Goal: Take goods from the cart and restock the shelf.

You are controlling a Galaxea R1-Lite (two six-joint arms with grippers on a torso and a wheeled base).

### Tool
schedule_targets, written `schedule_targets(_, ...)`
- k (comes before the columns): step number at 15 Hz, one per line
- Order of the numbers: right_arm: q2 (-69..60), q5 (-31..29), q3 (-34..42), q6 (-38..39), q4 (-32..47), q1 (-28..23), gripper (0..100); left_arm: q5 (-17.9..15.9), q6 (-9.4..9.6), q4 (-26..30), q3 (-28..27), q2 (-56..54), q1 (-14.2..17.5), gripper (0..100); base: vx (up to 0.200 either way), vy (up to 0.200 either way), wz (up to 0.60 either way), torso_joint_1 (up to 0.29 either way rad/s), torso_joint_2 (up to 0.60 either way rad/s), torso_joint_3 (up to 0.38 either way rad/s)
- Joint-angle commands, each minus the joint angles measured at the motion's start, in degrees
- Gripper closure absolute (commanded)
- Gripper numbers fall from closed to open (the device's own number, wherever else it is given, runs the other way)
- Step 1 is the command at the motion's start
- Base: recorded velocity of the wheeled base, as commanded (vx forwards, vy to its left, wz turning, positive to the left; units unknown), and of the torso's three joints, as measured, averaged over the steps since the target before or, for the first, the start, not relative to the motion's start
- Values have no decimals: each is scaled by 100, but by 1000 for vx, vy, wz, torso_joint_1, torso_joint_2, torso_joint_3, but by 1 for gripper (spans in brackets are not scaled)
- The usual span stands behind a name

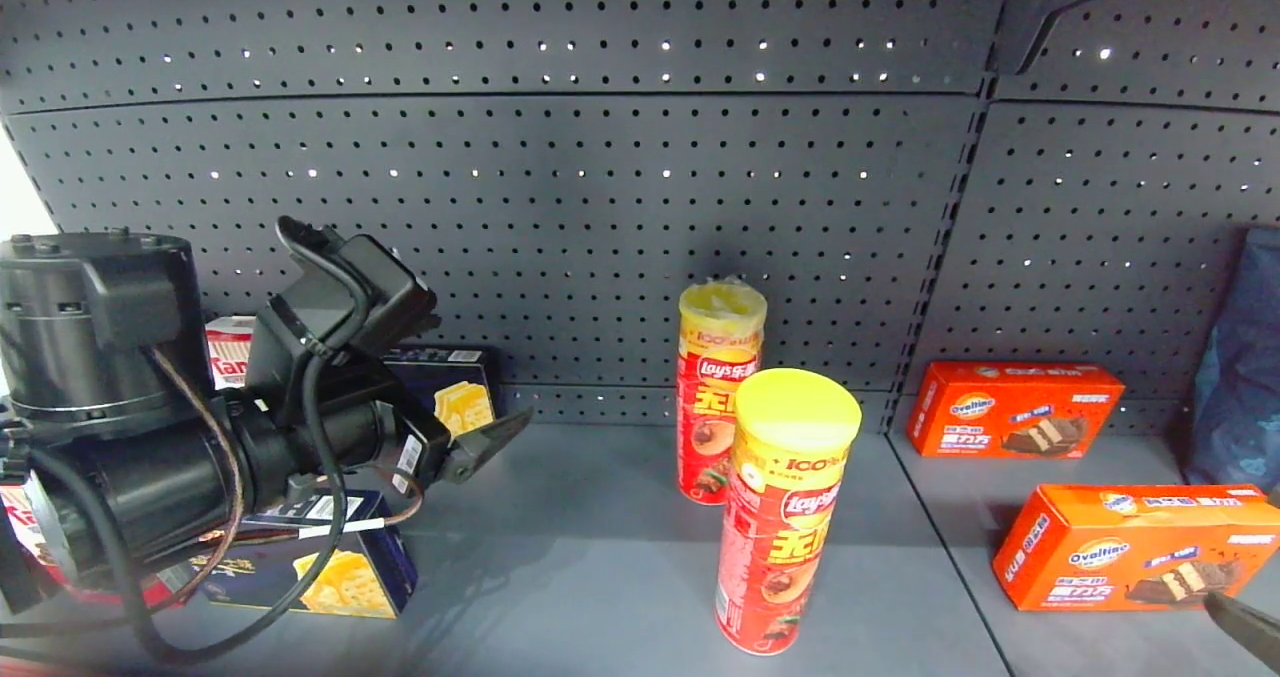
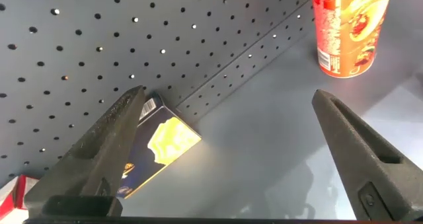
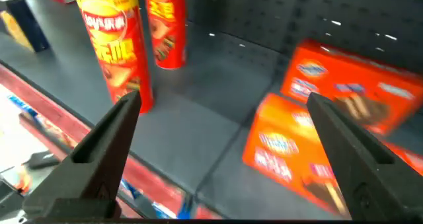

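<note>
On the grey shelf (image 1: 580, 557), the red, yellow-lidded front can (image 1: 785, 517) and rear can (image 1: 718, 397) stood upright; orange boxes (image 1: 1140, 547) sat right, navy boxes (image 1: 340, 572) left.

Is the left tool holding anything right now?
No, the left tool is wide open with only the shelf between its jaws.
</note>
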Motion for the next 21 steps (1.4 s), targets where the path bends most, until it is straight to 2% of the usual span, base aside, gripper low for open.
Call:
schedule_targets(1,1529,-33,-186,-15,-588,427,0,-1,-1,-1,1,41,29,0,0,0,0,0,0,0)
schedule_targets(5,2425,-86,-529,-23,-606,690,0,-19,-10,-27,19,50,38,0,0,0,0,0,0,0)
schedule_targets(10,3251,-192,-1144,-463,-606,848,0,-36,-18,-186,28,77,91,0,0,0,0,0,0,0)
schedule_targets(21,4271,-262,-1610,-806,-623,1376,0,-45,-18,-326,-16,279,135,0,0,0,0,0,0,0)
